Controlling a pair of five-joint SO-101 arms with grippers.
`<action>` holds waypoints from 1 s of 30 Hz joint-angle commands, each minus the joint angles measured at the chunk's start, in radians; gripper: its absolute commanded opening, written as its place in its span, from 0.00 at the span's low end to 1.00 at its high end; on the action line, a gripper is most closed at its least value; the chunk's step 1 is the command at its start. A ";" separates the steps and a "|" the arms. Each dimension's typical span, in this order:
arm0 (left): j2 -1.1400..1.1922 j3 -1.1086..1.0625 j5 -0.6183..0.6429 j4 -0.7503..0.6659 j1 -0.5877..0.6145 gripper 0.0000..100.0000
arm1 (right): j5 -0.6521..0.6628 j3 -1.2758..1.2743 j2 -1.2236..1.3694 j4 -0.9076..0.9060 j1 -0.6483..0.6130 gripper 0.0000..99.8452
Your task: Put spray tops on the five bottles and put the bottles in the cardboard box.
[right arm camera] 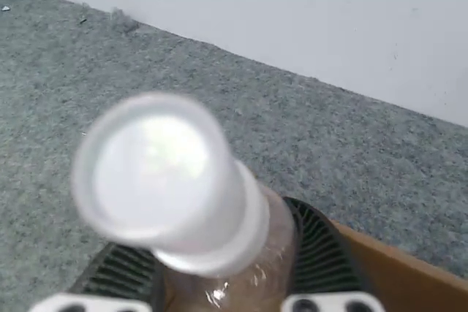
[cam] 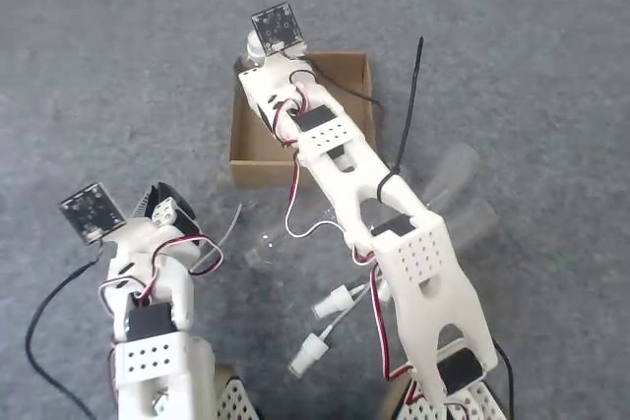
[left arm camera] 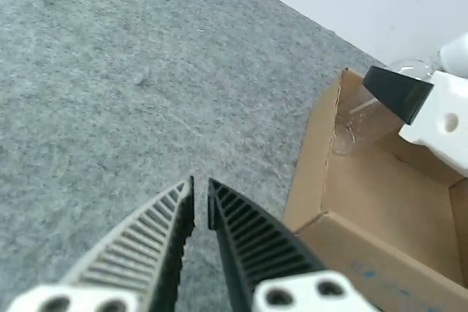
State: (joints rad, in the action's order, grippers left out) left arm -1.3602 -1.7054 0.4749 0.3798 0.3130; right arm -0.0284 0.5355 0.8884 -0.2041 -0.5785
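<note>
Pinching clear white-capped plastic bottle point(right arm camera: 183, 202) in my right gripper point(right arm camera: 223, 268) over corner of brown cardboard box point(cam: 258, 150) | I am about to release it right here

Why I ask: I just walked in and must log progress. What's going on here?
The right gripper holds a bottle with a white top at the far corner of the cardboard box. The left gripper sits shut and empty over the grey mat, apart from the box. Two loose spray tops and clear bottles lie on the mat outside it.
</note>
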 commanded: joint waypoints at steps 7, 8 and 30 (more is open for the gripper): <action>-0.009 0.013 -0.008 0.003 -0.002 0.03 | -0.008 0.126 -0.028 -0.111 0.002 0.21; -0.009 0.013 -0.008 0.003 -0.002 0.03 | -0.008 0.143 -0.028 -0.137 0.001 0.22; -0.009 0.013 -0.008 0.003 -0.002 0.03 | -0.012 0.226 -0.090 -0.351 -0.018 0.29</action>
State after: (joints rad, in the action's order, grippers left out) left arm -1.3602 -1.7054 0.4749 0.3798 0.3130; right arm -0.0284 0.6889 0.8899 -0.4849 -0.5785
